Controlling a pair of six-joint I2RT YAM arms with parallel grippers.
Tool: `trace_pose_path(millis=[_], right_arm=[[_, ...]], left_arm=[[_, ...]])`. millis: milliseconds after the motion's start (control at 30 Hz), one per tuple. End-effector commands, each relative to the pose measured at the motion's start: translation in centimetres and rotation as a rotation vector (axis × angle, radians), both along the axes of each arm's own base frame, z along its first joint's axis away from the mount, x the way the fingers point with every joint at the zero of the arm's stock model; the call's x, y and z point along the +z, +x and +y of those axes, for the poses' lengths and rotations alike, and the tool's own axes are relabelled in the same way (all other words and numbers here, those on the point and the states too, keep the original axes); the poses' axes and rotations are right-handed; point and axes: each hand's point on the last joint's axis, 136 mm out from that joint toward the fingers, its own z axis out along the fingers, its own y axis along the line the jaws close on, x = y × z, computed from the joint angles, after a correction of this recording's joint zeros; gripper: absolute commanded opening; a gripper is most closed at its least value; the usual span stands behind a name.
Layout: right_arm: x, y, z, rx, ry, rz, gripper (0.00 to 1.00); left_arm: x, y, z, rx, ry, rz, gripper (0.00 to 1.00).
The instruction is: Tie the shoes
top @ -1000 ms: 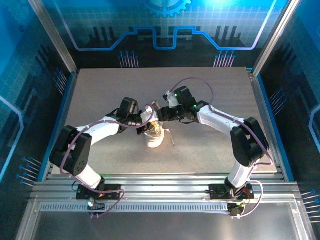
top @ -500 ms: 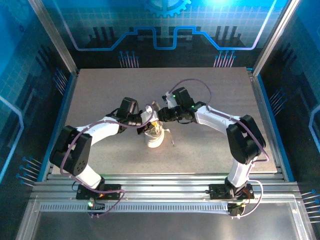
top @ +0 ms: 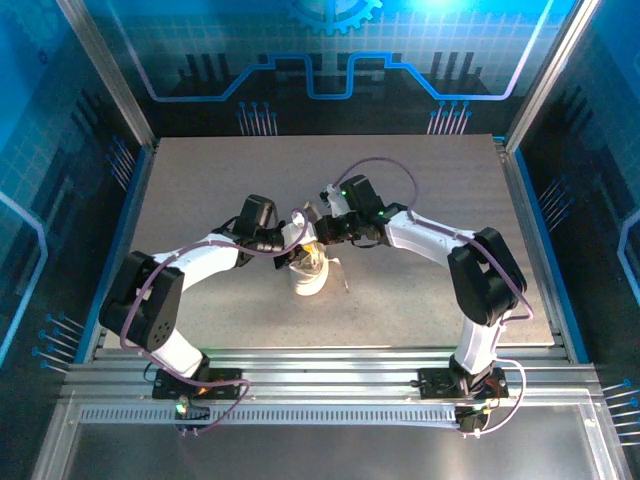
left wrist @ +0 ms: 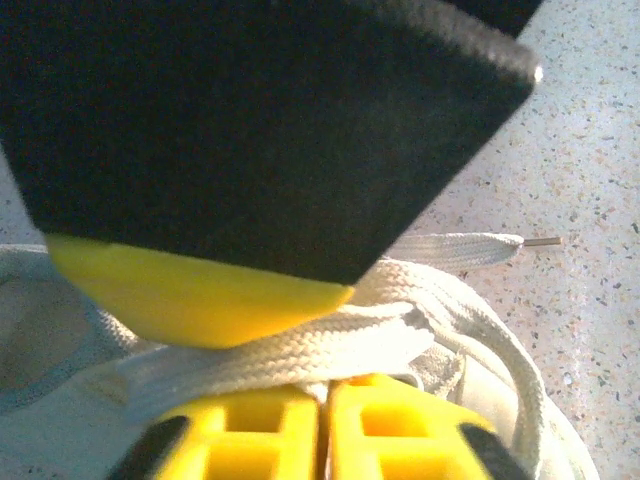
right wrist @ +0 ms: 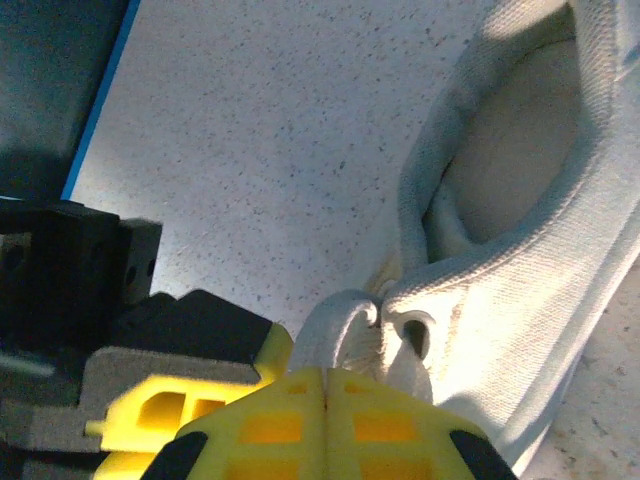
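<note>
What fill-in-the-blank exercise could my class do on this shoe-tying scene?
The sneaker is coloured ___. The right claw is ___, not open. The lace just beyond the left claw is ___, not round.
Missing words: white; shut; flat.

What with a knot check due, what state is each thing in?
Shoe: upright, untied.
Lace: loose, one end lying free.
Left hand: shut.
Right hand: shut on lace.
</note>
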Motion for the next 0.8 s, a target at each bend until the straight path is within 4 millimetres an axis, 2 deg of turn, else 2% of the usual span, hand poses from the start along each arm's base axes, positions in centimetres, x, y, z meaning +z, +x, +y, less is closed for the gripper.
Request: trace_pose_path(millis=[0,200,333,433,600,767], right_arm=[[2.8,0.2,-0.8,-0.012,-0.041,-0.116,0.0],[5.0,0.2,-1.6,-0.018,-0.107,-0.224,0.0],[7.4,-0.3,-0.3,0.041,-0.082,-0.299,0.0],[8.9,-0.9,0.9,0.112,-0.049,-0.352,0.0],[10.5,-1.9,2.4,0.193,0.021,-0.42,0.0],[10.7,-2.6,3.2,0.222,0.09,-0.402,0.0]], left_arm=[[1.8,-0.5,-0.3,-0.027,-0.016,-0.033,0.21],[3.0,-1.4,1.3,0.075,-0.04,-0.061,0.3],[4.7,-1.9,2.0,0.15,-0.102,-0.085,0.33],[6.7,-1.9,2.0,0.208,-0.187,-0.084,0.36],[9.6,-1.5,1.6,0.291,-0.345,-0.042,0.38],[9.5,-1.0,1.7,0.349,-0.415,-0.007,0.39]])
